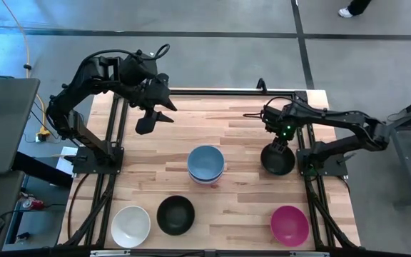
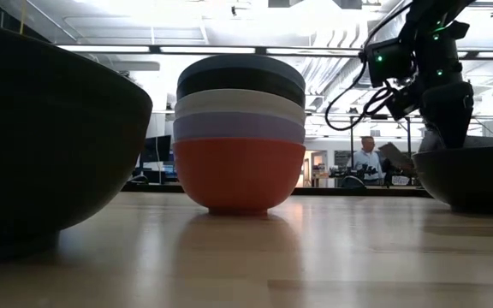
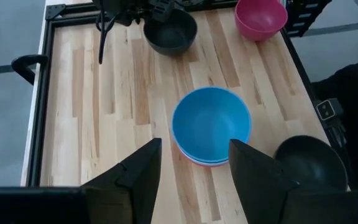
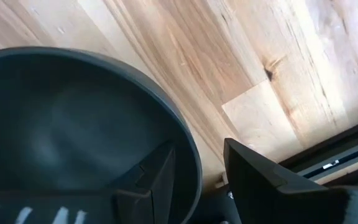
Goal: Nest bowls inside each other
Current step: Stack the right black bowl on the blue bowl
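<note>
While the left gripper point(image 1: 155, 114) hangs parted and empty, the right gripper point(image 1: 280, 146) straddles a black bowl's point(image 1: 277, 160) rim.
One finger sits inside the wall, one outside, not visibly clamped.

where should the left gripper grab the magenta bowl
By its rim, from above. The magenta bowl sits upright and open-side up, apart from the other bowls, so one finger can likely go inside the wall and one outside. Its smooth round sides offer no other hold. The left gripper is open.
</note>
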### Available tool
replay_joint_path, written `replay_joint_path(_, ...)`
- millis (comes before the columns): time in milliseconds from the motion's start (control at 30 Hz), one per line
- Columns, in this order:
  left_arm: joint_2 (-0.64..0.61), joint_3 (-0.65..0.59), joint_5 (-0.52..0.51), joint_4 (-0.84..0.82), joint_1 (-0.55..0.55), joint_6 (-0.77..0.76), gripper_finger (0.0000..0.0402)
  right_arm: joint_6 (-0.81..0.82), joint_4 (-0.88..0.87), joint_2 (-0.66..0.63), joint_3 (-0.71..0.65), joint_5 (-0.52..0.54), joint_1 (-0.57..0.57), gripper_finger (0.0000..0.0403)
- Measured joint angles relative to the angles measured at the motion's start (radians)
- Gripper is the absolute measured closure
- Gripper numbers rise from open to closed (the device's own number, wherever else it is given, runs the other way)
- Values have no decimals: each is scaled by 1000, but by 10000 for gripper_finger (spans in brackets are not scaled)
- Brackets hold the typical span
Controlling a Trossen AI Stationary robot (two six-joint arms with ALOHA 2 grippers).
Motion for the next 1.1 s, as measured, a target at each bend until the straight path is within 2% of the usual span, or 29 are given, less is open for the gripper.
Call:
replay_joint_path(333,0,0,0,0,0,-4,227,-11,27,22,0,0,0,286)
replay_joint_path(700,0,0,0,-1,0,-8,227,-18,32,22,0,0,0,397)
replay_joint_path(1100,0,0,0,-2,-20,-8,227,65,40,21,0,27,-1,402)
